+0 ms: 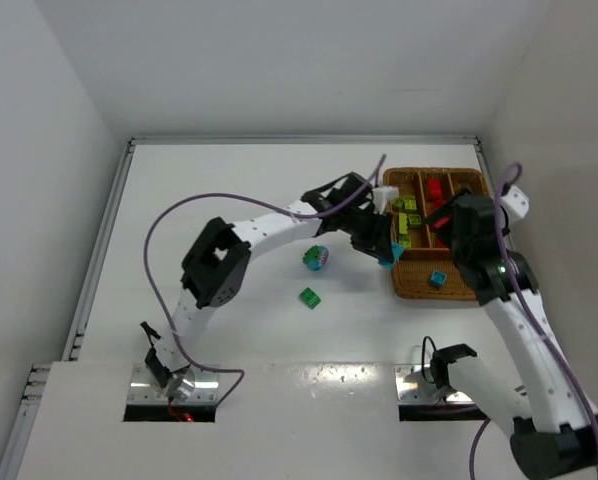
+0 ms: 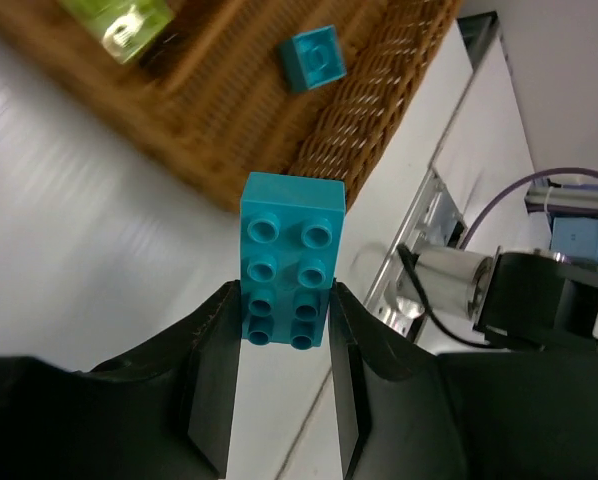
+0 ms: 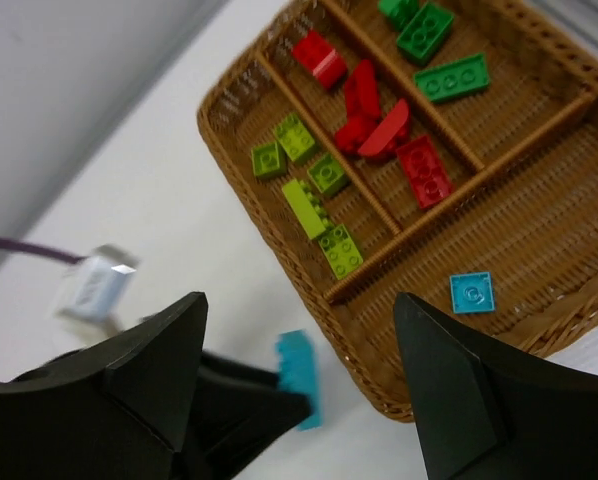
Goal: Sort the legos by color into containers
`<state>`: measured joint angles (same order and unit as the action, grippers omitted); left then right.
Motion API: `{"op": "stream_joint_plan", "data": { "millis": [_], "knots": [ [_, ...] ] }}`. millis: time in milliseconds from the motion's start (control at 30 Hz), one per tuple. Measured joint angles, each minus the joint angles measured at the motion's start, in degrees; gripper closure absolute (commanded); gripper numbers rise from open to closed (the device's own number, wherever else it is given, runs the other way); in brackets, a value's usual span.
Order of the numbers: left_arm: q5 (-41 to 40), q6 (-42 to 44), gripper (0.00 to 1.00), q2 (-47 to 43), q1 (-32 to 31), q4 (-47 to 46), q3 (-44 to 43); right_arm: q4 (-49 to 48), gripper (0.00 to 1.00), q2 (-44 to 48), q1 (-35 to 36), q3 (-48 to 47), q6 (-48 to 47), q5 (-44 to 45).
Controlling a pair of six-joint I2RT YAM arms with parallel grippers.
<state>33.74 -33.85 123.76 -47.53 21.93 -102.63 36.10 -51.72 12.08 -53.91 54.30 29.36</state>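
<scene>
1. One cyan brick [image 2: 291,250] is clamped in the left hand [image 2: 284,310], just outside the wicker tray [image 2: 364,135] rim.
2. Right hand [image 3: 299,310] hovers above the tray, spread wide apart, holding nothing.
3. Open table [image 1: 229,180] lies left of the tray.

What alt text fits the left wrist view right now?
The left gripper clamps a cyan brick, studs facing the camera, over the white table just short of the wicker tray. A smaller cyan brick and a blurred yellow-green brick lie in the tray.
</scene>
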Motion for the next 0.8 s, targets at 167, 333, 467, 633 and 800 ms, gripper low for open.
{"op": "stream_joint_plan", "data": {
  "millis": [167,333,467,633,800],
  "knots": [
    [0.31,-2.32,1.00,10.03,-4.79,-1.49,-12.87,1.07,0.24,9.53,0.00,1.33,1.90,4.72],
    [0.59,-6.01,0.79,17.97,-6.67,-3.02,-24.24,2.82,0.24,13.97,0.00,1.84,2.69,6.80],
    [-0.13,-7.74,0.32,19.82,-6.47,-3.19,-25.51,4.31,0.24,13.90,0.00,1.84,2.67,7.78],
    [-0.68,-8.41,0.20,20.00,-6.14,-3.19,-25.59,4.85,0.26,12.90,0.00,1.84,1.88,7.78],
    [-2.32,-5.75,0.22,18.84,-5.99,0.37,-25.11,3.45,0.26,12.07,0.00,1.70,-0.39,5.29]
  ]
}}
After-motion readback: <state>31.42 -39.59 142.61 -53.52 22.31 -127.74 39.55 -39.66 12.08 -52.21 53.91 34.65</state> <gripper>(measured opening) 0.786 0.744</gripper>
